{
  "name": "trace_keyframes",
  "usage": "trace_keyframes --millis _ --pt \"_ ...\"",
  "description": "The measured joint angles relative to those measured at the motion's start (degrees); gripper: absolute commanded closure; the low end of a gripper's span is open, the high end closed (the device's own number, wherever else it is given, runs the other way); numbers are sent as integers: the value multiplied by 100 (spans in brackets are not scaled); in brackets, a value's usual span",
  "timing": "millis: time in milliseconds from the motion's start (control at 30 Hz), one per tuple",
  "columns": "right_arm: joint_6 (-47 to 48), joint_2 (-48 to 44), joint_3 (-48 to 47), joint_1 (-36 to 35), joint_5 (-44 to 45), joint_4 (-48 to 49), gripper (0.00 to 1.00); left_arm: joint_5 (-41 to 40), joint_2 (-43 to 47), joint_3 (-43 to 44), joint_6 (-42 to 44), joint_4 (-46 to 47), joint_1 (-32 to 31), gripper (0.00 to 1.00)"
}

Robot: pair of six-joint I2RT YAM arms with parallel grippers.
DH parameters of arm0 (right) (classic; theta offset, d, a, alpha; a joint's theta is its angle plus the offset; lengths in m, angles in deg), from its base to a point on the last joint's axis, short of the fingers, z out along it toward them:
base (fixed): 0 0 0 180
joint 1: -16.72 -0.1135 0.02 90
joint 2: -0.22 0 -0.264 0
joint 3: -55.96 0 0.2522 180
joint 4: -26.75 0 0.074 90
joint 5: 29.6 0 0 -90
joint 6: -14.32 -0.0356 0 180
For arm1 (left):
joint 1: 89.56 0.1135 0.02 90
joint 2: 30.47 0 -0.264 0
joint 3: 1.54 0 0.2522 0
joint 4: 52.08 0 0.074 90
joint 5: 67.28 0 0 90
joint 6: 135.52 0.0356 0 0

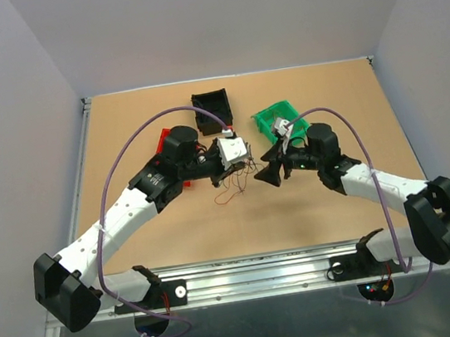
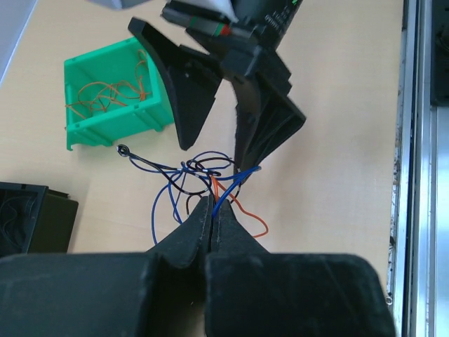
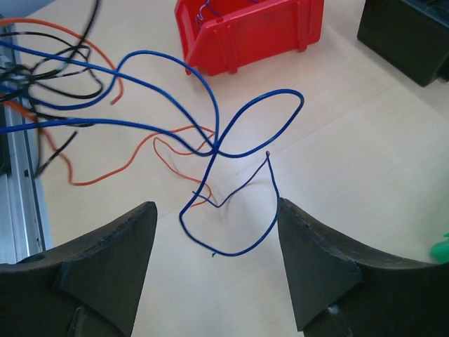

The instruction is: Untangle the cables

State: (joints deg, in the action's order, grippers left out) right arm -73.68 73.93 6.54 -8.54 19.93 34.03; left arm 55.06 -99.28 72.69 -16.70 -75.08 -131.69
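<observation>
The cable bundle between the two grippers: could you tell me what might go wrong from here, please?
1. The left gripper is shut on the cables where blue, black and orange strands cross; pulling may tighten that knot rather than loosen it.
2. The right gripper is open around a blue wire loop; closing could miss it or catch a second strand.

No text, label, brand or number can be read anywhere.

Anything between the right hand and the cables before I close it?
Nothing visible. The open right hand faces the cables directly; a loop of them shows between its fingers. The red bin sits beyond. The left hand is shut on them.
</observation>
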Motion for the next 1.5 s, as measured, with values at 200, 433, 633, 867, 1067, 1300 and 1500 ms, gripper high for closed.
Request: trace_keyframes --millis 200,433,633,867,1067,1300,1500 --pt "81 625 -280 -37 125 68 84 98 24 0 -11 -22 28 100" --pt "-251 610 -293 -37 951 164 99 129 315 -103 2 -7 140 53" --pt "-579 -238 -286 -33 1735 48 99 -87 1150 -579 15 203 289 24" --pt "-1115 -1965 -286 -48 1799 291 99 -323 1587 -601 -44 452 299 23" --pt "-1274 -1904 -535 -203 1384 315 100 -321 826 -415 -179 852 304 20" --pt "-1285 -1690 -905 -258 1040 160 99 -79 304 -55 -393 1495 315 19" --pt "-1390 -1738 -940 -264 804 238 99 149 -286 26 -538 2282 315 19"
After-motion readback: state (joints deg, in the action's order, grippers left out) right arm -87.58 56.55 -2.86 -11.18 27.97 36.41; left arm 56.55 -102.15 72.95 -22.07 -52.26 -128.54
